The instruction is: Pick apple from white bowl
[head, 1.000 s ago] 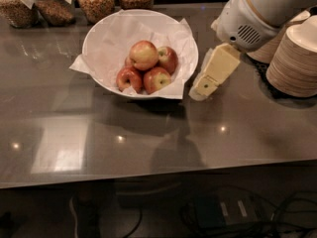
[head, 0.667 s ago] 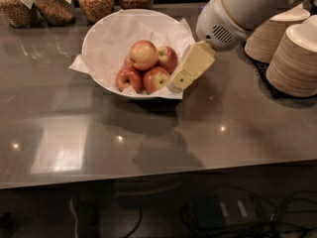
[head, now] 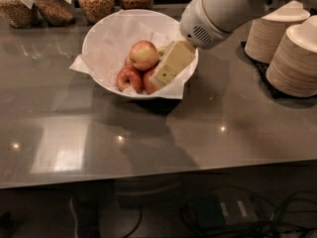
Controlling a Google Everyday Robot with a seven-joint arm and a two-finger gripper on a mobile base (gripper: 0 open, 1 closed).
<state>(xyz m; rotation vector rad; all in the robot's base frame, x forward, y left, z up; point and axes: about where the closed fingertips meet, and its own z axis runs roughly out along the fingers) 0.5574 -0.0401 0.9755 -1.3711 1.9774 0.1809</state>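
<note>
While the gripper (head: 166,73) hangs over the three-o'clock rim of the white bowl (head: 99,38), grip impossible to tell, the apple (head: 143,54) sits topmost at centre, round, stem direction unclear; counter (head: 148,143) stretches toward six o'clock.

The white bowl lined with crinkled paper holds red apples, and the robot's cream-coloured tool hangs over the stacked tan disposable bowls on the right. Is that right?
Not quite. The camera view shows the cream-coloured tool away from the stacked tan disposable bowls. It reaches into the wide white bowl, beside the largest, palest apple. The bowl does hold red apples.
</note>
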